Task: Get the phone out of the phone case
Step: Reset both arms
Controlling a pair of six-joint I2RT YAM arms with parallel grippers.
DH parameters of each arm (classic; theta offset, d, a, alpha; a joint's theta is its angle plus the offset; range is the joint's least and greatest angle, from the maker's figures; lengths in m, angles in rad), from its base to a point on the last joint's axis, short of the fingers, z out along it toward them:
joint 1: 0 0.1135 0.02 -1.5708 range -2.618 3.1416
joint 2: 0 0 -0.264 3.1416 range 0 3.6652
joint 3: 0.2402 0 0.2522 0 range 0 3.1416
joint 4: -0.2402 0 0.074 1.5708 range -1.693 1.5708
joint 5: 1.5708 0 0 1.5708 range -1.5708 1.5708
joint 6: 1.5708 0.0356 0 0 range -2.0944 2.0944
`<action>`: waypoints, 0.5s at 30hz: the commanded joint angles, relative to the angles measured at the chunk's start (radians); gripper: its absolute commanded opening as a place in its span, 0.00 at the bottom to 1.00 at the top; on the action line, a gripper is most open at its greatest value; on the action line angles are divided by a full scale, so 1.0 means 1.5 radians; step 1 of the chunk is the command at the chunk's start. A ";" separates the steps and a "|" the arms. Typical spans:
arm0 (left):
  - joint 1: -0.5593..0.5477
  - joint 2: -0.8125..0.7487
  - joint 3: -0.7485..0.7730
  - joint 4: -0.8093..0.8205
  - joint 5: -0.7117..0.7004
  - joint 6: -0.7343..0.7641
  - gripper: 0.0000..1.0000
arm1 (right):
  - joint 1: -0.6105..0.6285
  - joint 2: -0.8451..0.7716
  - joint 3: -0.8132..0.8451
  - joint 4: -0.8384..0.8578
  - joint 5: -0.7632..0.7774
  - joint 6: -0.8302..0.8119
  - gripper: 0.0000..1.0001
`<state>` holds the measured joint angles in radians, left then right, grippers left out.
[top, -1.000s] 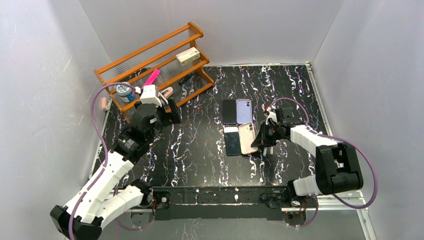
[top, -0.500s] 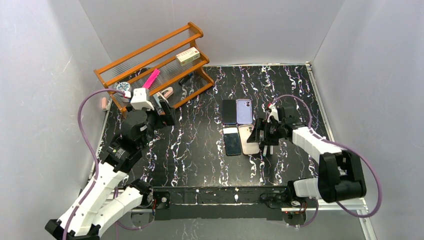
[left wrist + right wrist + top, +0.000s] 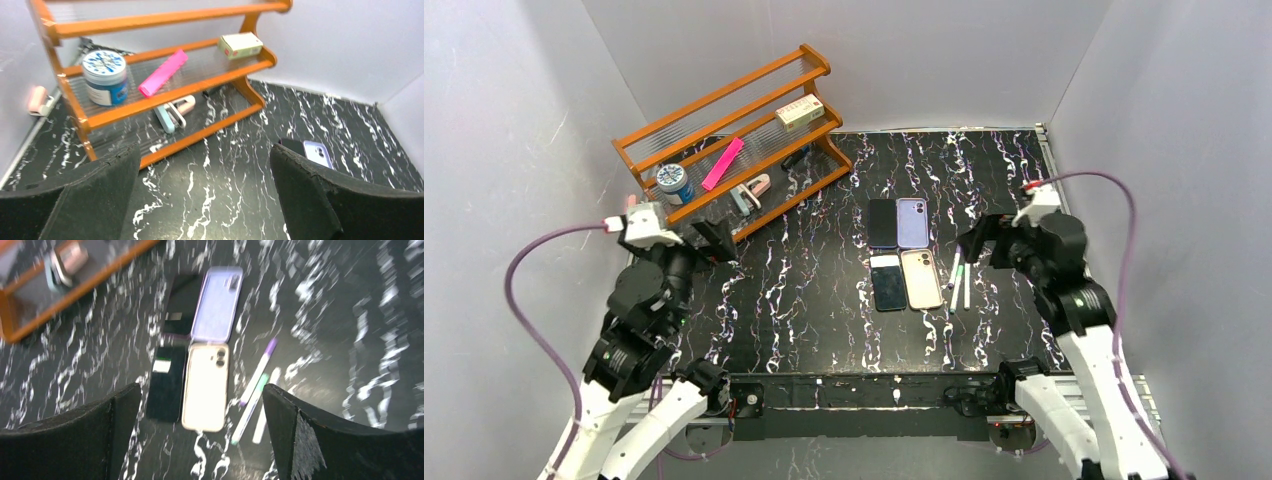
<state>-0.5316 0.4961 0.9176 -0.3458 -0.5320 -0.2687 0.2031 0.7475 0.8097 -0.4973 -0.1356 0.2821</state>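
Note:
Four flat items lie in a block mid-table. A black phone (image 3: 882,222) (image 3: 180,302) lies beside a purple phone case (image 3: 912,222) (image 3: 215,305) (image 3: 317,152). Nearer me, a second black phone (image 3: 888,283) (image 3: 167,387) lies beside a cream phone case (image 3: 921,279) (image 3: 205,387). Both cases lie open side up, and no phone sits inside either. My right gripper (image 3: 980,241) (image 3: 200,392) hangs open above and right of the block, holding nothing. My left gripper (image 3: 716,240) (image 3: 205,150) is open and empty near the rack.
Three marker pens (image 3: 961,282) (image 3: 257,375) lie just right of the cream case. An orange wooden rack (image 3: 734,130) (image 3: 165,95) stands back left, holding a blue jar (image 3: 104,76), a pink bar (image 3: 162,72) and a small box (image 3: 241,44). Grey walls enclose the table.
The right gripper has opened and pulled up and back to the right from beside the cream case, uncovering the pens. The left arm has drawn back toward the left.

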 commanded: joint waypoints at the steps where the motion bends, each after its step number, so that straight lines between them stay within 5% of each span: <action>1: 0.005 -0.049 0.028 -0.006 -0.099 0.028 0.98 | -0.001 -0.113 0.059 -0.020 0.148 -0.039 0.99; 15: 0.005 -0.167 -0.017 0.036 -0.207 0.038 0.98 | -0.002 -0.334 -0.008 0.074 0.241 -0.105 0.99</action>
<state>-0.5308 0.2512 0.9165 -0.3317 -0.7803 -0.2157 0.2031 0.2749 0.8234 -0.4484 0.1810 0.1581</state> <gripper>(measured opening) 0.981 0.985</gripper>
